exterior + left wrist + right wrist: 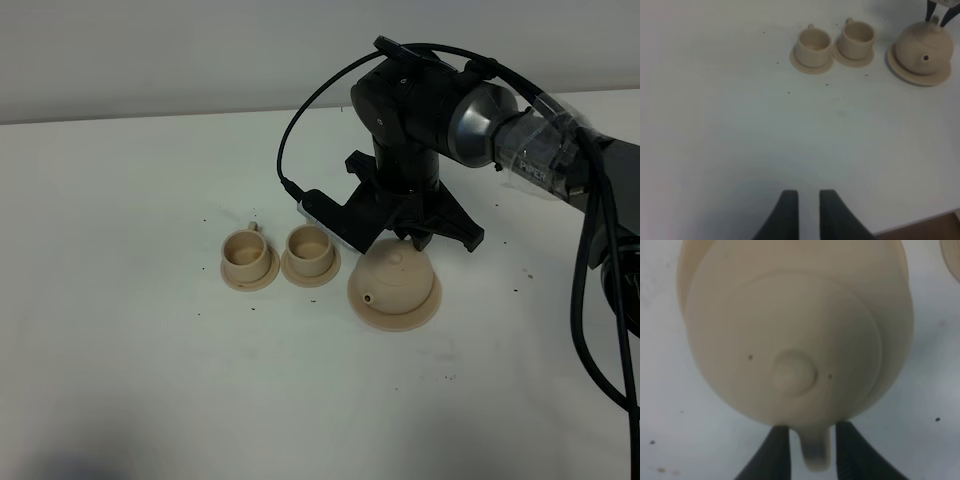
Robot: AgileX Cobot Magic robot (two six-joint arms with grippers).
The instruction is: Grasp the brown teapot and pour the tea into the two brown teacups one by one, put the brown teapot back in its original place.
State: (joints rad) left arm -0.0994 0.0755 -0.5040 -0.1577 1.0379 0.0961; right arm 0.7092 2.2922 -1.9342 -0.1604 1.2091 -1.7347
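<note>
Beige-tan ceramic stands undisturbed: the brown teapot (393,282) sits upright with its lid on, on its wide saucer plate (398,323), at the right end of a row on the white bench (120,360). Next to it is the nearer teacup (308,246), and just beyond that the farther teacup (247,253), each on its own small saucer. You will note from the left wrist view that both cup interiors look pale and dry; no tea is visible anywhere. Your right end effector (812,429) is down behind the pot with its fingers astride the loop handle (815,452). A thin strip of bench shows on each side of the handle, so I judge the fingers apart and not yet clamped. Your left end effector (809,200) hangs well apart from the crockery, its fingers parted on nothing. Assessment: the task is at its first step. The grasp is lined up but not made. Outstanding items are closing on the handle, lifting, pouring into each cup in turn, and setting the pot back on its plate.
</note>
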